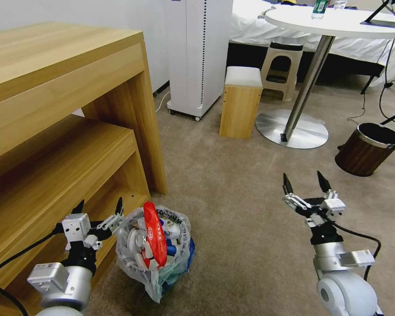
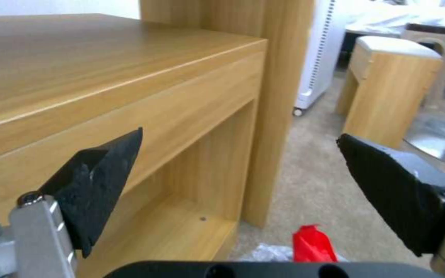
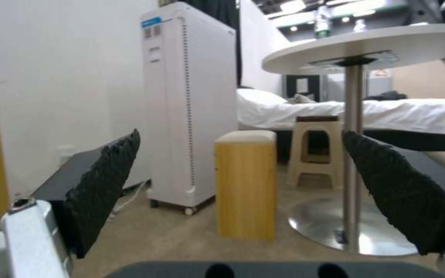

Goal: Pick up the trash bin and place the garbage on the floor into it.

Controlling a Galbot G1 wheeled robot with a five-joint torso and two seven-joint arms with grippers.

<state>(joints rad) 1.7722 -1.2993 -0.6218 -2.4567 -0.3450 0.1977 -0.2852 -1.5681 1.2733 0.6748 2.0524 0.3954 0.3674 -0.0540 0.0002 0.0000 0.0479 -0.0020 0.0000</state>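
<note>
Left hand (image 1: pixel 98 206) hangs w/ fingers spread wide and nothing between them, just beside the trash bin (image 1: pixel 156 259) on its shelf-unit side, in front of the lower opening of the wooden shelf unit (image 1: pixel 61 131). Right hand (image 1: pixel 306 182) is also spread wide & empty — held over bare floor (image 1: pixel 232 210), well apart from the bin on the robot's right. Bin stands on the floor near the shelf unit's corner post; its crinkly bag w/ black lettering bulges over the rim and blue shows low on the side. It's packed w/ garbage (image 1: pixel 150 243): a red wrapper (image 1: pixel 155 234) sticks up tallest, white and blue bits crowd round it — can't tell the separate pieces. Left wrist view shows the wrapper's red tip (image 2: pixel 313 244) low between the two black pads (image 2: pixel 106 181). Farther off: wooden stool w/ pale cushion (image 1: pixel 240 102), white tower unit (image 1: pixel 199 55), round white counter (image 1: pixel 338 21) on a steel post, brown wood-look bin (image 1: pixel 367 149) over to the right.
</note>
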